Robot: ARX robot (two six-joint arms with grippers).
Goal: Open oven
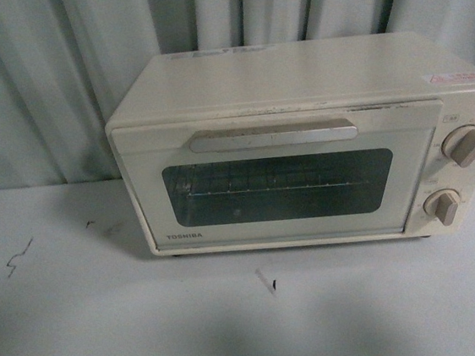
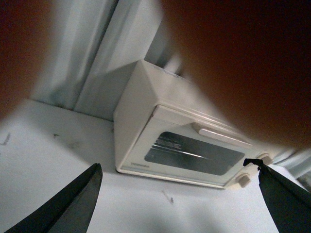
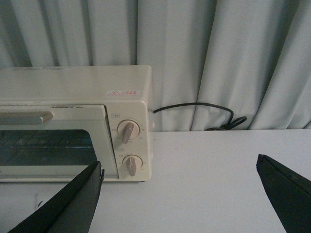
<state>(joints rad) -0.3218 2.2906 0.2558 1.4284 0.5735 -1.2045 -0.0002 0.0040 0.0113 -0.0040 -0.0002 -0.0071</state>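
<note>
Pleated grey curtain [image 1: 33, 89] hangs close behind the toaster oven [image 1: 302, 141], which sits shut at the back of the white table [image 1: 109, 327]. Both the left gripper [image 2: 180, 201] and right gripper [image 3: 180, 196] are held spread, well short of it. Ample bare tabletop is left in front. If the bar handle [image 1: 273, 135] is pulled outward, not downward, the light oven could be dragged forward.

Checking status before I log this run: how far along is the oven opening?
Nothing is done yet: the oven door sits flush and closed, its handle untouched. Both end effectors, left and right, are open and short of the oven, holding nothing. Left to do: reach the handle, grip it and pull the door down.
</note>
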